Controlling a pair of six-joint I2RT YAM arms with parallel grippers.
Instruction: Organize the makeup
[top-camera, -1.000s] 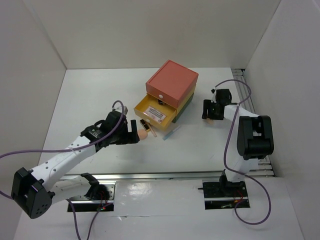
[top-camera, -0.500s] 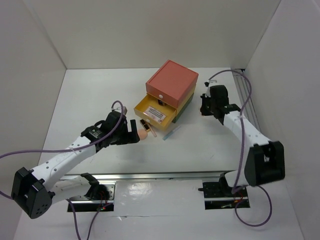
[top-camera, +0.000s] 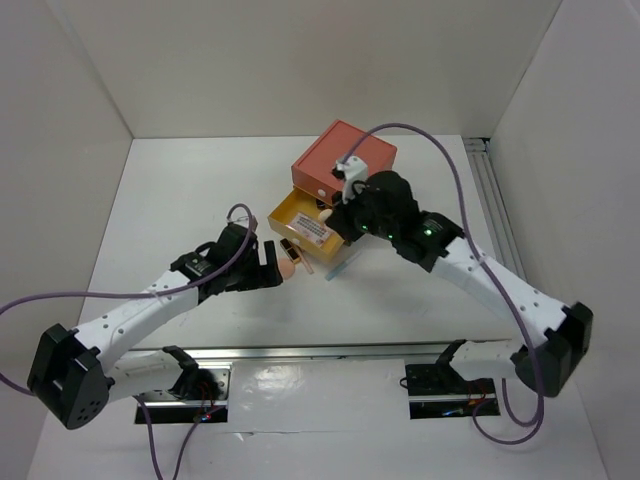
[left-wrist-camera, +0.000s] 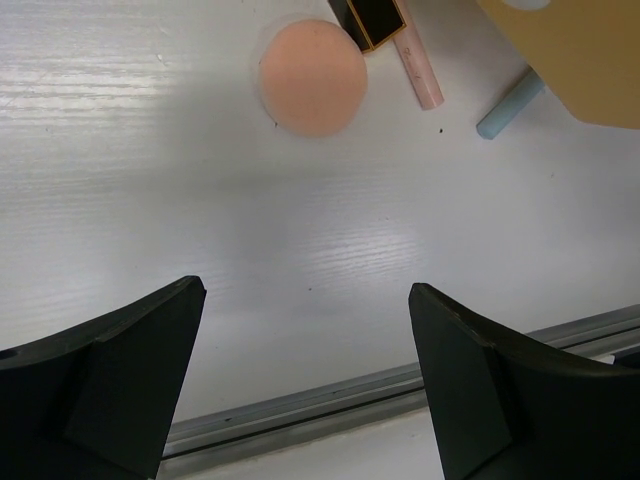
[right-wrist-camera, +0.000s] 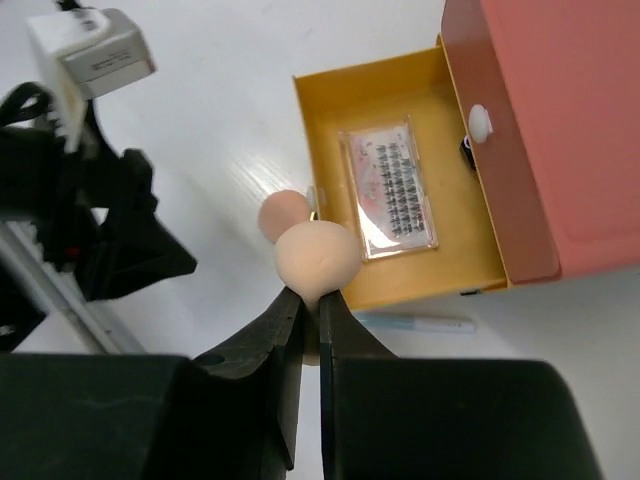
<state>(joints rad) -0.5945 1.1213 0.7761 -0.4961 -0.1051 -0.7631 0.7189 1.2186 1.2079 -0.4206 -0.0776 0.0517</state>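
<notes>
The right tool is clenched on the lower end of the peach sponge, held above the desk beside the open yellow drawer where the lash pack lies. Light and squashy, I'd guess: a gentle pinch across its belly suits. The left tool hangs spread, holding nothing.
</notes>
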